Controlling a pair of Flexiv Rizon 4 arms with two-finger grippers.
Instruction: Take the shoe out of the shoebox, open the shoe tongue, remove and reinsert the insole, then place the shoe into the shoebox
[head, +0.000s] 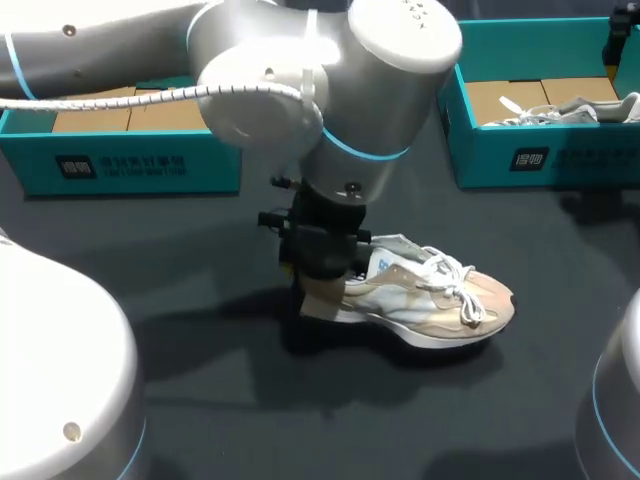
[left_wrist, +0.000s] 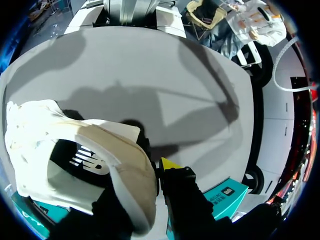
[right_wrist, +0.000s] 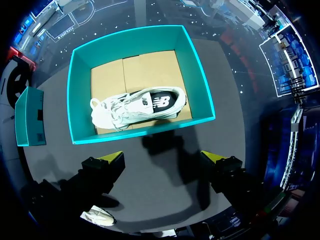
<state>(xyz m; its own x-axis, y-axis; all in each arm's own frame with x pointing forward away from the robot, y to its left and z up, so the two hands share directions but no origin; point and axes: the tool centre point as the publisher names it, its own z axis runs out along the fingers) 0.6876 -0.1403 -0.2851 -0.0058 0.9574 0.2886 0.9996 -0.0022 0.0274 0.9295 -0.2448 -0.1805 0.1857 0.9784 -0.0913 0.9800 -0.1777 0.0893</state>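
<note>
Fingers of the left gripper (head: 322, 298) looked pinched on the heel wall of the shoe (head: 440, 295). One yellow fingertip (left_wrist: 169, 163) pressed against the outside. I took its partner to be inside the collar, though it was hidden from me. The shoe was held upright above the table (head: 560, 390), toe pointing toward my right side, outside both boxes.

The right gripper (right_wrist: 162, 157) hung spread and empty above the shoebox (right_wrist: 135, 31), which held a second shoe (right_wrist: 135, 107).

I judged the shoe light, with a soft upper that would crumple under a hard squeeze. The sole and heel cup seemed the stiffest parts, so the heel was a sound hold. The laces and tongue would flop. The insole (left_wrist: 82, 160), dark inside the opening, looked thin and bendy, best peeled up from its heel edge.

From above, the arm covered part of the heel. I could not see the front of the insole under the tongue. Nor could I tell how tightly the laces were drawn.
</note>
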